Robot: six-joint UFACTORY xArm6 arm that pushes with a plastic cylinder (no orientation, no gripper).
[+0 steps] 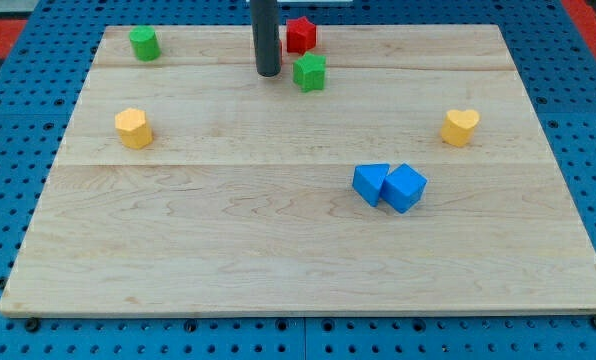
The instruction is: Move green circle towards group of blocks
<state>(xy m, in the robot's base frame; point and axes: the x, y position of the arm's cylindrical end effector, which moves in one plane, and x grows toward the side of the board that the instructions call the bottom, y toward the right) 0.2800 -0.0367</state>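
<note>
The green circle, a short cylinder, stands near the board's top left corner. My tip rests on the board at the view's top centre, well to the right of the green circle. A green star lies just right of my tip, apart from it. A red star sits above the green star, just right of the rod. Two blue blocks, a triangle and a cube, touch each other at the view's lower right of centre.
A yellow hexagon stands at the left side. A yellow heart stands at the right side. The wooden board lies on a blue pegboard that surrounds it.
</note>
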